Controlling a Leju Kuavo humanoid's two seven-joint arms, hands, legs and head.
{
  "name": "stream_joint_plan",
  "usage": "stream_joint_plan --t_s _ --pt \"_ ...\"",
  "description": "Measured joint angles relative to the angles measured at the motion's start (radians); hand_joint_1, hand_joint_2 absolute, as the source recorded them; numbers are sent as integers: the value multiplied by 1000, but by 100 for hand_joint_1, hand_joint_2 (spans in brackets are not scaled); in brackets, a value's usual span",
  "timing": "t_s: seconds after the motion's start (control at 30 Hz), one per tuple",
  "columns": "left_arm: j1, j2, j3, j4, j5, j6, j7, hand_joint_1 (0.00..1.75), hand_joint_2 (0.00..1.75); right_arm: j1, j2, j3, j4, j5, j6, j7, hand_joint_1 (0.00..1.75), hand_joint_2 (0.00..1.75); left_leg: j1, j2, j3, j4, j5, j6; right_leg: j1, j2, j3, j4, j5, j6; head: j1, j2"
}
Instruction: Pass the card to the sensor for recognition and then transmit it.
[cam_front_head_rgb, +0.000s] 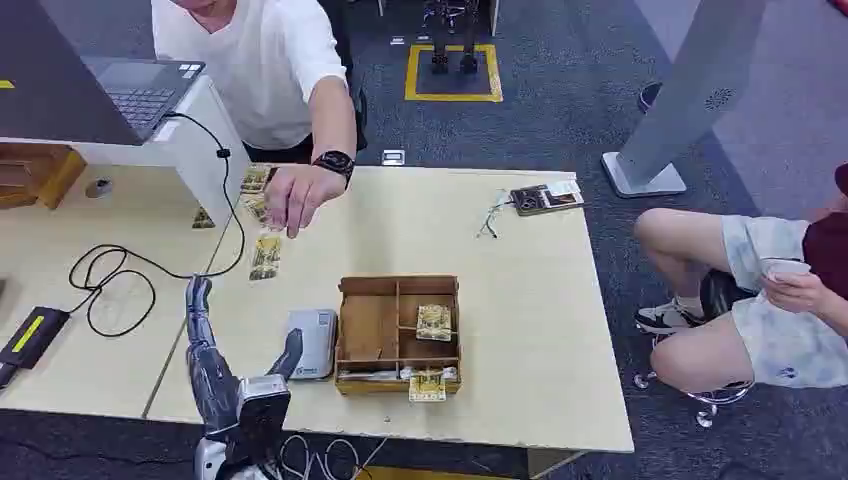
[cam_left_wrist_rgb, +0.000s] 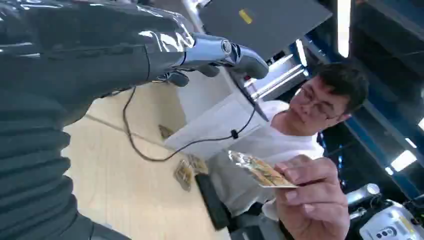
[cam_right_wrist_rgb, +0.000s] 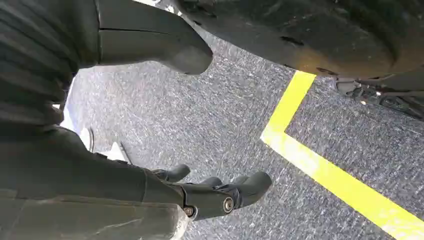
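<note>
The left hand's (cam_front_head_rgb: 215, 345) fingers (cam_left_wrist_rgb: 240, 55) are stretched out and apart, holding nothing, raised above the near left part of the table (cam_front_head_rgb: 520, 300). The card (cam_left_wrist_rgb: 260, 170) is pinched in a person's hand (cam_front_head_rgb: 298, 196) reaching over the far edge, apart from the robot's fingers. More cards (cam_front_head_rgb: 265, 256) lie below it. The grey sensor (cam_front_head_rgb: 313, 343) sits beside the wooden tray (cam_front_head_rgb: 397, 334) near the front edge. The right hand (cam_right_wrist_rgb: 200, 192) hangs over the floor, fingers loosely apart, empty.

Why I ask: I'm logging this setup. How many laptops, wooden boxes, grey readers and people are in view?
Laptops: 1
Wooden boxes: 2
Grey readers: 1
People: 2
Total: 6
</note>
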Motion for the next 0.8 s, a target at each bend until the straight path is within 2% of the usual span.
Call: stream_joint_plan --t_s 0.17,0.27,0.37,0.6,0.8 --pt "-60 -6 102 3 -206 0 -39 0 175 -2 -7 29 4 0 10 10 0 175 0 0 0 0 0 0 0 0 0 0 0 0 0 0" --pt "-99 -10 172 -15 -357 0 -42 0 175 -4 -12 47 6 0 13 11 0 175 0 0 0 0 0 0 0 0 0 0 0 0 0 0" --pt "-132 -11 221 -27 -447 0 -37 0 175 -8 -17 60 10 0 16 12 0 175 0 0 0 0 0 0 0 0 0 0 0 0 0 0" --pt "-166 -12 246 -35 -544 0 8 0 175 -11 -23 75 16 0 16 10 0 175 0 0 0 0 0 0 0 0 0 0 0 0 0 0" --pt "-173 -13 246 -35 -549 0 35 0 175 -11 -25 77 19 -2 16 9 0 175 0 0 0 0 0 0 0 0 0 0 0 0 0 0"
